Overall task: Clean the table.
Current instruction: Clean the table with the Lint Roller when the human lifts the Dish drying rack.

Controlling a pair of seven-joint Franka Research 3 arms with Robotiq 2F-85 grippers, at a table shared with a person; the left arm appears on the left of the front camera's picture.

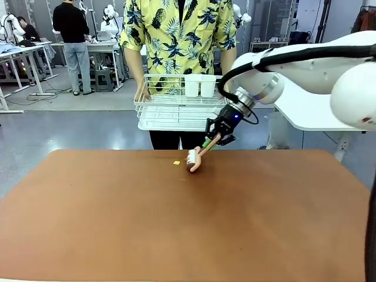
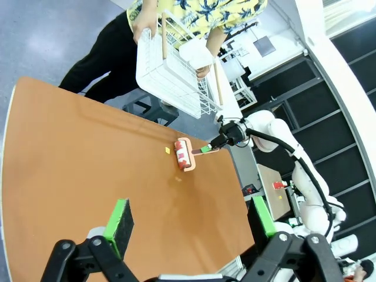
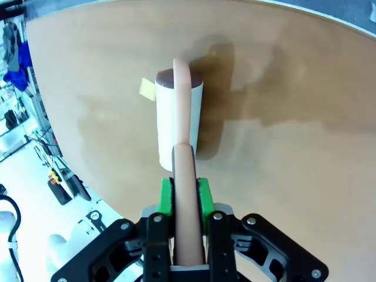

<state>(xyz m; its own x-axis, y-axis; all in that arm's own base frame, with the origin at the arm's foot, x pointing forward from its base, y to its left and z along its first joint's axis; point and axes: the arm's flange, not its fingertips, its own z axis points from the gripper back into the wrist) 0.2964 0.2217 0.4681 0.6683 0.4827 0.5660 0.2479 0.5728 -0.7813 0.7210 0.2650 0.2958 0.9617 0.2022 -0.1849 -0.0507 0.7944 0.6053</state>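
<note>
Up close, right jaws clench the roller handle (image 3: 187,176); farther back, left jaws gape.

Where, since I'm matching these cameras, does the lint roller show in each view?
Front view: lint roller just below centre, slightly right.
Left wrist view: lint roller near the centre, below the white basket.
Right wrist view: lint roller centre, straight ahead of the green pads.
Shared landmark: the small yellow scrap beside it.

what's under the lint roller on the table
The lint roller rests on the brown table, and a small yellow scrap lies beside it. Anything directly beneath the roller is covered.
</note>
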